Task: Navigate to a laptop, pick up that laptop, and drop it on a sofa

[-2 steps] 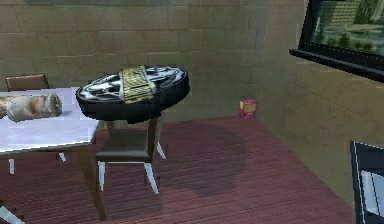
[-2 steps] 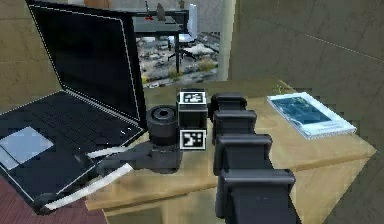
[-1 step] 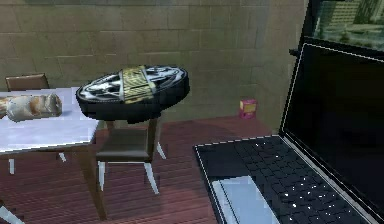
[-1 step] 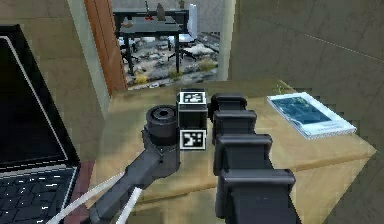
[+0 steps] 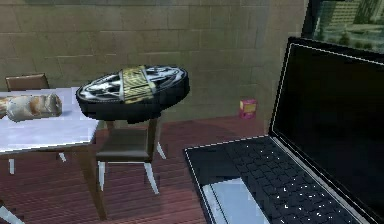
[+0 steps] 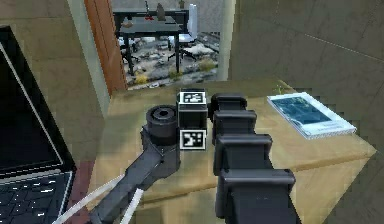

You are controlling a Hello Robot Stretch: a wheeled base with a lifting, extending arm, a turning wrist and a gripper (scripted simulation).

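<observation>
White table (image 5: pixel 40 135) with bread loaf (image 5: pixel 35 105); dark round spoked object (image 5: pixel 132 90) beside it, chair (image 5: pixel 125 145) below. Small box (image 5: pixel 247 108) on floor (image 5: pixel 190 135) by wall (image 5: pixel 200 50). Teal book (image 6: pixel 310 112) on wooden tabletop (image 6: pixel 335 152).

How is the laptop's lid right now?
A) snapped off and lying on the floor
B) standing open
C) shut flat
B: in the forward view the laptop has its dark screen standing up behind its keys.

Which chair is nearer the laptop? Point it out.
The chair with its seat in view, right of the table; the other chair stands behind the table, far left.
</observation>
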